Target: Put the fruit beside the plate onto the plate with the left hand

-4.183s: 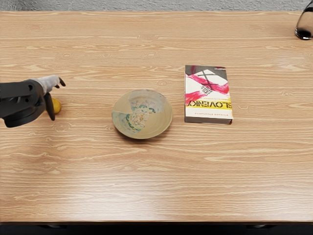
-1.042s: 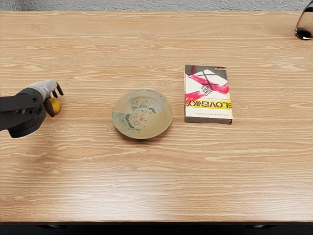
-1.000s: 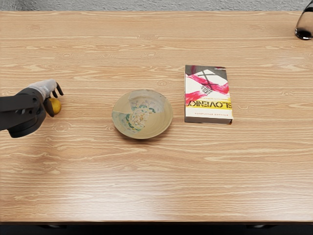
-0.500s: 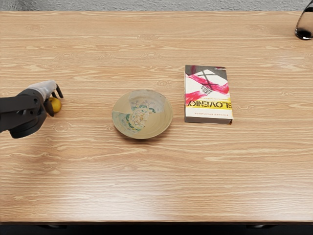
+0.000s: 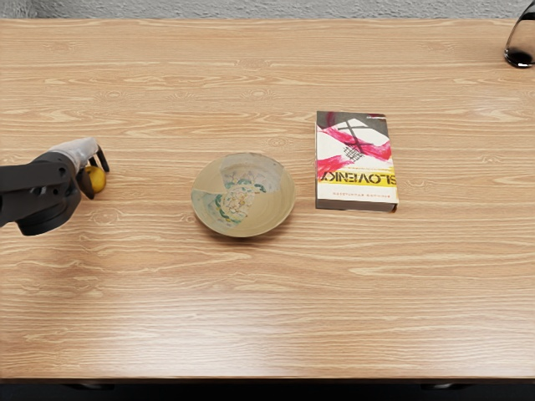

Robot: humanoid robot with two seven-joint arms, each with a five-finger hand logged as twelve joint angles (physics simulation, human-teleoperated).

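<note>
I've got the left hand (image 5: pixel 73 164) at the far left of the frame, about mid-height, its dark forearm coming in from the left edge. Its fingers (image 5: pixel 101 156) curl over the top of the fruit (image 5: pixel 97 179) with the thumb on the near side, so the small yellow fruit is pinched between them, only its right half showing. It sits low, at table (image 5: pixel 267 301) level as far as I can tell, and well left of the plate (image 5: pixel 280 205). The plate is near centre frame with nothing on it. Just right of the plate lies a book (image 5: pixel 354 160), flat, cover up. A bit of a dark, glassy object shows in the upper right corner.
</note>
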